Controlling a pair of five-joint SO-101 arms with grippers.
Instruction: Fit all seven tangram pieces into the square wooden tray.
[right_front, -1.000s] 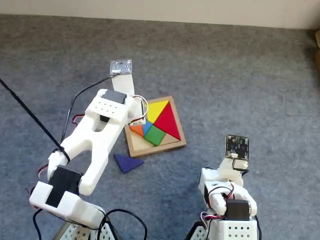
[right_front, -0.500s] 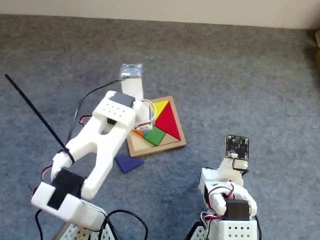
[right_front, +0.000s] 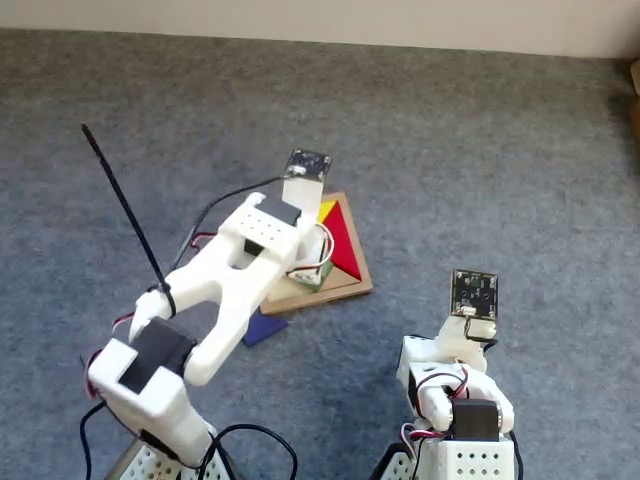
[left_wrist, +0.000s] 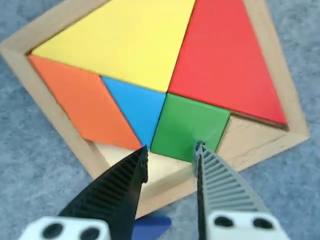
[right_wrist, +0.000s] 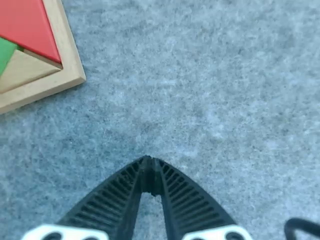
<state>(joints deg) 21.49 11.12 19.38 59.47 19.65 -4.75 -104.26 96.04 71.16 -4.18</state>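
A: Where is the left gripper (left_wrist: 171, 150), and does it hold anything?

B: It hangs over the tray's edge with its two ribbed fingers apart and nothing between them. One tip is above the green square (left_wrist: 187, 127), the other beside a bare triangular gap (left_wrist: 162, 164).

A: What lies in the tray (left_wrist: 51, 100)?

B: Five flat pieces sit edge to edge: a yellow triangle (left_wrist: 125, 45), a red triangle (left_wrist: 225, 65), an orange parallelogram (left_wrist: 85, 105), a small blue triangle (left_wrist: 137, 107) and the green square. A second gap (left_wrist: 250, 137) sits between the green square, the red triangle and the rim.

A: And the other pieces?

B: A dark triangle (right_front: 262, 326) lies on the carpet (right_front: 480, 150) just beside the tray, partly under the left arm. The seventh piece may be hidden by that arm; it cannot be made out.

A: What does the next move call for?

B: Probably fetching the dark triangle. It is thin and lies flat on the carpet, so the fingers should come straight down, press a little into the pile and close across two straight edges, not over a corner. The piece should then be turned to match a gap and lowered level, or a corner may ride up on the rim.

A: What are the materials like?

B: The tray is pale wood with a raised rim. The pieces are smooth, painted and sharp-edged. The carpet is grey and felt-like.

A: And the right gripper (right_wrist: 148, 165)?

B: Its fingers are together and empty, over bare carpet near a tray corner.
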